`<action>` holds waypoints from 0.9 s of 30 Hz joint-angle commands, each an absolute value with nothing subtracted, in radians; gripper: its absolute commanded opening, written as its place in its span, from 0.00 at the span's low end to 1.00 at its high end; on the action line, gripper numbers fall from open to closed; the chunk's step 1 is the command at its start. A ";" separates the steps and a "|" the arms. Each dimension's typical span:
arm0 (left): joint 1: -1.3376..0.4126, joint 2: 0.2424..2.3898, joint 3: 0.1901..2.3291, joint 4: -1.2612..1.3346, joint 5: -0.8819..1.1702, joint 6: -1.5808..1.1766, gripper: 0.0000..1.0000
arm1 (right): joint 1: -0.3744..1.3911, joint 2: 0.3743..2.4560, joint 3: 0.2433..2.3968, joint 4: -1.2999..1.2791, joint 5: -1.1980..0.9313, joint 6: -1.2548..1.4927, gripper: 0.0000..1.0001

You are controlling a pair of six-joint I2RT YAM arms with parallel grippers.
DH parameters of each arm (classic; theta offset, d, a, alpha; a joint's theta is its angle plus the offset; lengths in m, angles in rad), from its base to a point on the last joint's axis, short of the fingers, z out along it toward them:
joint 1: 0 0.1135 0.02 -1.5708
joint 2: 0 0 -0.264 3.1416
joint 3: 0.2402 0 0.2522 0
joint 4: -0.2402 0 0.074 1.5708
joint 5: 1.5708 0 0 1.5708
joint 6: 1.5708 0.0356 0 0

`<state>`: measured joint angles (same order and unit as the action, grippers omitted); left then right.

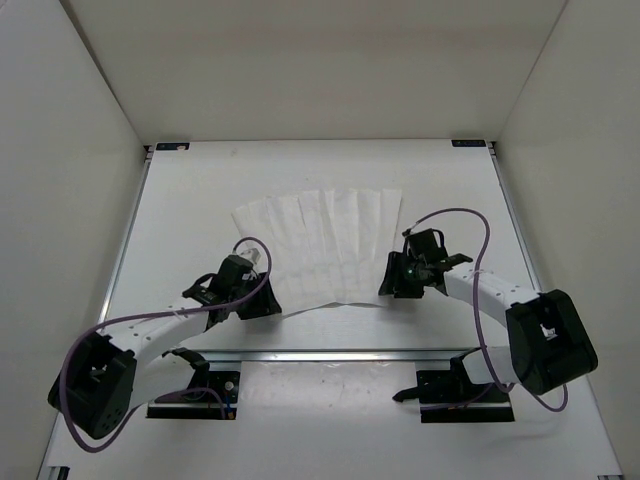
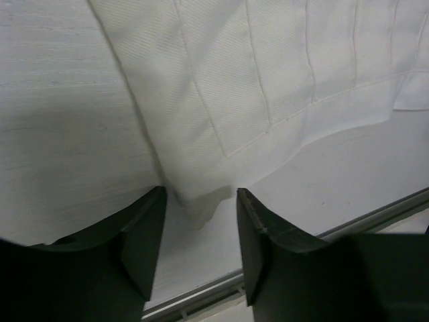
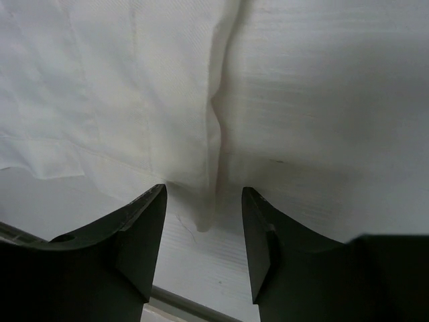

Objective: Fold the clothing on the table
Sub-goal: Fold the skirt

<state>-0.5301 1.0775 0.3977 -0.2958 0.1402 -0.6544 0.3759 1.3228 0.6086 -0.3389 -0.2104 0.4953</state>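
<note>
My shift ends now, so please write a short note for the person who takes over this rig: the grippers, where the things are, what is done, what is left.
Left gripper: open; one near corner of the clothing lies between its fingers, not clamped.
Right gripper: open; the other near corner lies between its fingers, not clamped.
Clothing: spread flat in a fan shape on the middle of the table, narrower edge toward the arms.
Done: garment laid out; no finished fold is clear to see.
Left: probably grasp both corners and fold.
</note>
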 commanded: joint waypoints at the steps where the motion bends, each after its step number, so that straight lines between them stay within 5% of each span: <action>1: -0.554 1.103 0.374 -0.232 0.117 -0.684 0.54 | 0.396 1.350 0.594 -0.279 -0.196 0.496 0.43; 4: -0.563 1.109 0.382 -0.213 0.112 -0.696 0.29 | 0.417 1.361 0.594 -0.281 -0.204 0.511 0.30; 6: -0.561 1.100 0.379 -0.213 0.106 -0.698 0.00 | 0.437 1.347 0.591 -0.307 -0.203 0.522 0.12; 8: -0.555 1.091 0.394 -0.241 0.109 -0.681 0.00 | 0.439 1.324 0.598 -0.327 -0.210 0.526 0.00; 27: -0.537 0.582 0.569 -0.853 0.172 -0.638 0.00 | 0.460 0.760 0.647 -0.828 -0.351 0.517 0.00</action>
<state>-0.5526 0.6395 0.5426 -0.7090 0.1516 -0.6376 0.4587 0.8284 0.6437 -0.7193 -0.3244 0.5156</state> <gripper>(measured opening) 0.025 0.019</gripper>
